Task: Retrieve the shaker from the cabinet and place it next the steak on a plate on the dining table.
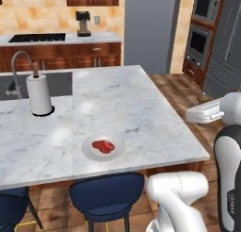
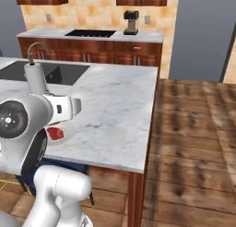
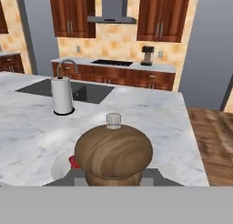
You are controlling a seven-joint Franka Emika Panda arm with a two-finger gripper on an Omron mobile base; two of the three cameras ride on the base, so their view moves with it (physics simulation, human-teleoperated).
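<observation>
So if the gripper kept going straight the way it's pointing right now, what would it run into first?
The gripper, shut on the shaker, points out over the dining table. Ahead the way looks free at first; it would probably meet the marble top just past the plate with the steak, though depth is unclear.

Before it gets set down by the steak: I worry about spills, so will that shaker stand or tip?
The shaker looks like rigid turned wood, so probably stiff. Its broad rounded head suggests top-heaviness; it may tip if released tilted, then roll across the smooth dining table.
</observation>
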